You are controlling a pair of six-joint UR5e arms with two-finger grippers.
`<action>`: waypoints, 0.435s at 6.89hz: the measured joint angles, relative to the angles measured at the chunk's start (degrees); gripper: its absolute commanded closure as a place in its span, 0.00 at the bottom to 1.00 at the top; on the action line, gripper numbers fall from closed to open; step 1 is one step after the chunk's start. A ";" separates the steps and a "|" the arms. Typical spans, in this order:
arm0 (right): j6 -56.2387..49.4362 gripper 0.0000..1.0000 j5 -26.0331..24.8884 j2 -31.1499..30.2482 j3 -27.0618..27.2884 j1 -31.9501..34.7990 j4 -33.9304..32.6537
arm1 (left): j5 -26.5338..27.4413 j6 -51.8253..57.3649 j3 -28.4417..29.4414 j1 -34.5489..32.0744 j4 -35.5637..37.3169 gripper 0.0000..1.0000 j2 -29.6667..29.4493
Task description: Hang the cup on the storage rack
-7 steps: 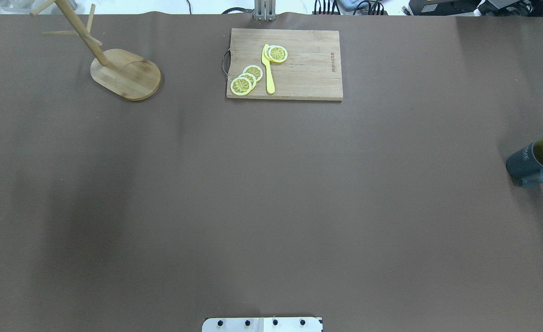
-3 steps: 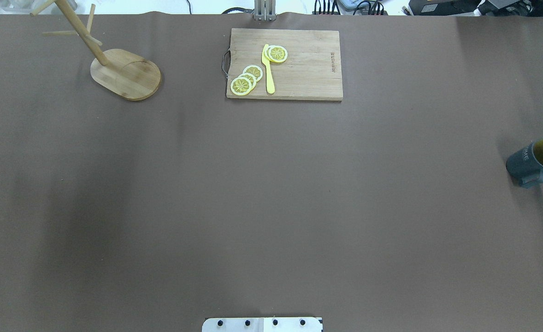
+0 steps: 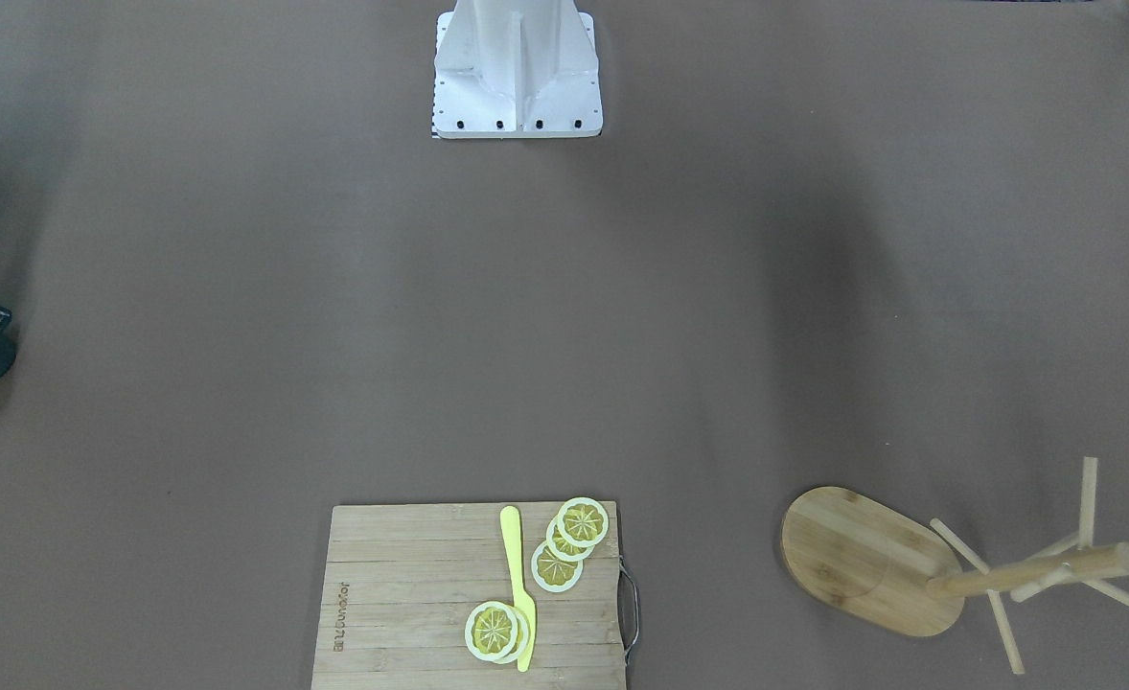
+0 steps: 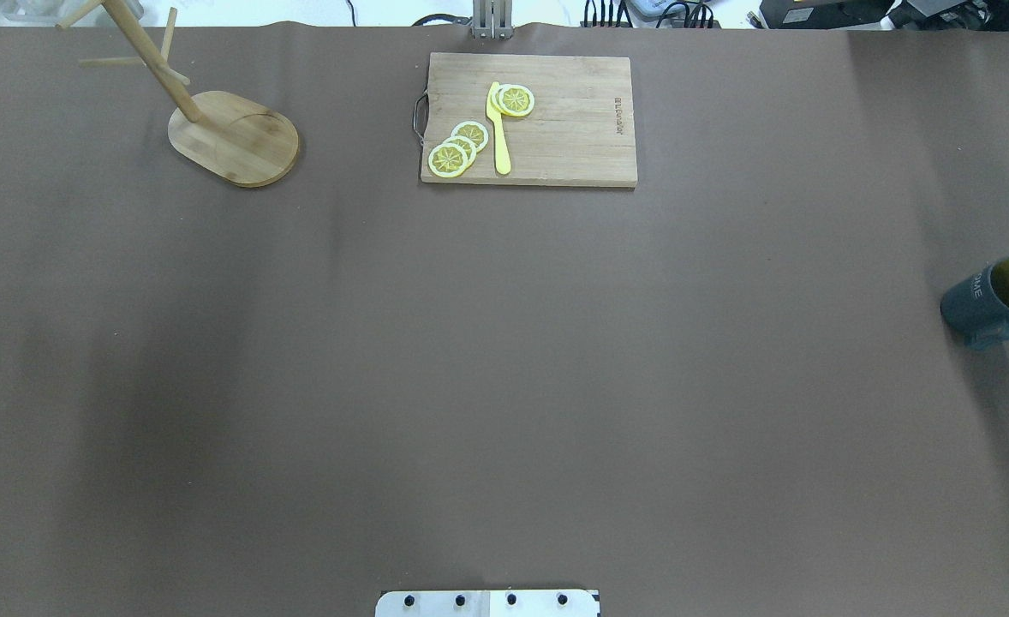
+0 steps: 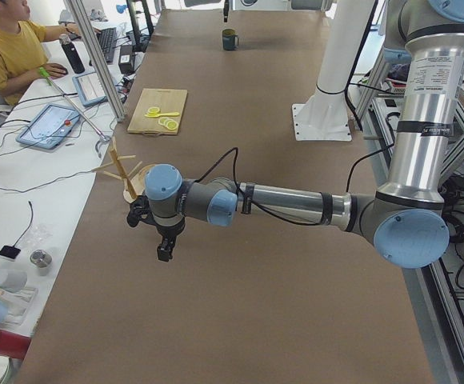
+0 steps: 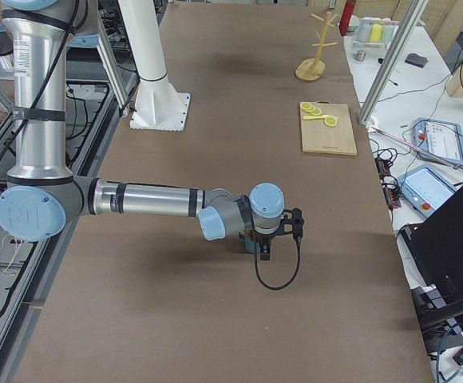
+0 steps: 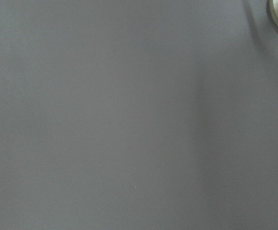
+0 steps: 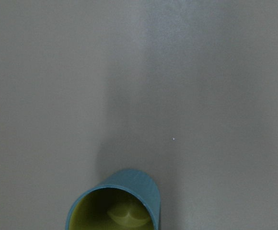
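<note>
From my desk, the cup stands upright at the far right edge of the table, on the robot's right. Its yellow inside faces up and the handle is turned toward the robot. The storage rack stands at the opposite far corner, well apart from it. The cutting board lies between them along the far edge and carries lemon slices and a yellow knife.

I get the right gripper best in the right side view, where it points down at the table with the cup mostly hidden behind the wrist. I cannot tell whether its fingers are apart or together. The right wrist camera looks down on the cup's rim at the bottom edge of its picture, left of centre, so the cup sits close under that hand. They do not touch.

The left gripper shows only in the left side view. It hangs downward above the table, just in front of the rack; its state I cannot tell either.
</note>
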 measured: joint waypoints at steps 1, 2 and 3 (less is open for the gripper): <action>0.85 0.05 -0.50 -0.01 -0.12 -1.79 -0.01 | 0.03 0.01 0.09 0.05 0.00 0.02 0.01; 1.11 0.08 -1.21 -0.04 -0.88 -2.94 0.11 | 0.04 0.03 0.14 0.06 0.00 0.02 0.00; 1.13 0.11 -1.95 -0.10 -2.02 -3.65 0.40 | 0.05 0.03 0.17 0.05 0.00 0.01 -0.02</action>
